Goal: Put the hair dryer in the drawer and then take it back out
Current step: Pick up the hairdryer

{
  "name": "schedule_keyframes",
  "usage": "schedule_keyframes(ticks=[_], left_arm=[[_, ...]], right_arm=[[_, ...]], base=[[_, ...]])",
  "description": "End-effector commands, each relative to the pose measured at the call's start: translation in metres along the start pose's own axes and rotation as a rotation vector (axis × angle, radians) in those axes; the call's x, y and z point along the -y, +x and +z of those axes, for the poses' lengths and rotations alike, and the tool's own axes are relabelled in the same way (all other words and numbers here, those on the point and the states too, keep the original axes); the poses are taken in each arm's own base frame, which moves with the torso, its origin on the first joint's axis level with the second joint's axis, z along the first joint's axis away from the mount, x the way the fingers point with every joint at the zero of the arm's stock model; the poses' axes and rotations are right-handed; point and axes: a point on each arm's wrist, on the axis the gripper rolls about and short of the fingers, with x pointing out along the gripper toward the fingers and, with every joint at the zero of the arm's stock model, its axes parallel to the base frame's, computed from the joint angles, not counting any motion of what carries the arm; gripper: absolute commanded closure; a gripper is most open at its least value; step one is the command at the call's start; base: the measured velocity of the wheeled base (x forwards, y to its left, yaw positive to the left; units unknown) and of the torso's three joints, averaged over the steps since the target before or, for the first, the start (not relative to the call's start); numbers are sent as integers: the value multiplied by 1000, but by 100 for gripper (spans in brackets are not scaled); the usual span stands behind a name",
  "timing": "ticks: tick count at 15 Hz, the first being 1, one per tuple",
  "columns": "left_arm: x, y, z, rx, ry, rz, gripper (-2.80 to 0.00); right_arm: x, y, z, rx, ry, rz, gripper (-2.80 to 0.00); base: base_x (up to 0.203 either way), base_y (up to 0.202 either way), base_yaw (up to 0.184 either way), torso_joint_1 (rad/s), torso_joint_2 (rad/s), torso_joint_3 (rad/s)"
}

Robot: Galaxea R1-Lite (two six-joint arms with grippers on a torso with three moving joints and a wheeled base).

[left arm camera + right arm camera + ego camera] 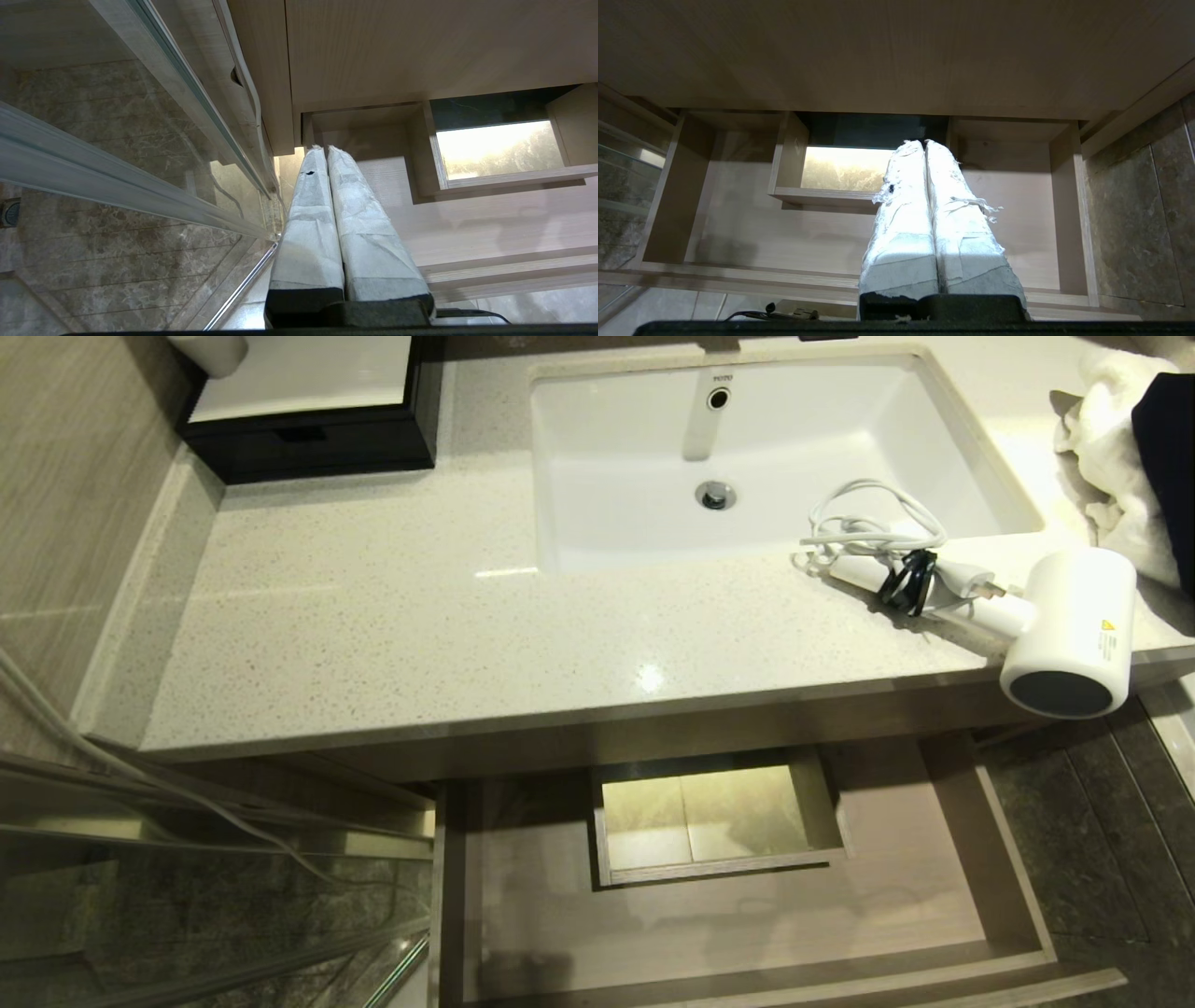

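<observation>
The white hair dryer (pixel 1069 630) lies on the speckled countertop (pixel 420 625) at its front right, its dark round end hanging over the edge. Its white cord (pixel 873 527), bundled with a black tie, trails onto the sink's rim. Below the counter the light-wood drawer (pixel 747 915) stands pulled open and holds nothing, with the boxed cut-out (pixel 714 817) at its middle back. Neither arm shows in the head view. My left gripper (pixel 325 148) hangs shut by the drawer's (pixel 490 224) left end. My right gripper (pixel 924 142) hangs shut and holds nothing in front of the open drawer (pixel 761 228).
A white sink (pixel 775 457) fills the counter's back. A white towel (pixel 1116 457) lies at the far right. A black tray box (pixel 308 420) stands at the back left. A glass shower partition (pixel 187 859) borders the drawer's left side. Dark floor tiles (pixel 1111 859) lie on the right.
</observation>
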Motion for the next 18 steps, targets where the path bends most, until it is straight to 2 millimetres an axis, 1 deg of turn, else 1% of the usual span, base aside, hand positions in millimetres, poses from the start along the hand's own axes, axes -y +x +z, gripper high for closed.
schedule_keyframes(ticks=[1,3,4,5,6,8,9,10,11,12,13,14,15,16,18], left_arm=[[0,0,0,0,-1,0,0],[0,0,0,-1,-2,0,0],[0,0,0,0,-1,0,0],[0,0,0,0,-2,0,0],[0,0,0,0,-1,0,0],[0,0,0,0,-1,0,0],[0,0,0,-1,-2,0,0],[0,0,0,0,-1,0,0],[0,0,0,-1,-2,0,0],[0,0,0,-1,-1,0,0],[0,0,0,-1,-1,0,0],[0,0,0,-1,-2,0,0],[0,0,0,0,-2,0,0],[0,0,0,0,-2,0,0],[0,0,0,0,-2,0,0]], right_arm=[[-1,-1,-12,-2,9,0,0],[0,-3,-5,21,-4,-7,0],[1,-6,7,49,-9,-16,0],[2,-13,26,89,-13,-27,0],[4,-26,53,150,-15,-39,0],[7,-67,125,284,-17,-60,0],[9,-86,163,319,-16,-67,0],[11,-93,199,309,-17,-72,0],[14,-85,230,249,-19,-72,0],[16,-64,258,144,-21,-64,0],[18,-36,280,40,-23,-53,0],[19,-8,294,-52,-24,-40,0],[21,19,305,-135,-26,-26,0],[21,45,308,-222,-27,-10,0],[21,87,306,-372,-27,32,0]], base=[[0,0,0,0,0,0],[0,0,0,0,0,0],[0,0,0,0,0,0],[0,0,0,0,0,0],[0,0,0,0,0,0],[0,0,0,0,0,0],[0,0,0,0,0,0],[0,0,0,0,0,0],[0,0,0,0,0,0],[0,0,0,0,0,0],[0,0,0,0,0,0],[0,0,0,0,0,0],[0,0,0,0,0,0],[0,0,0,0,0,0],[0,0,0,0,0,0]])
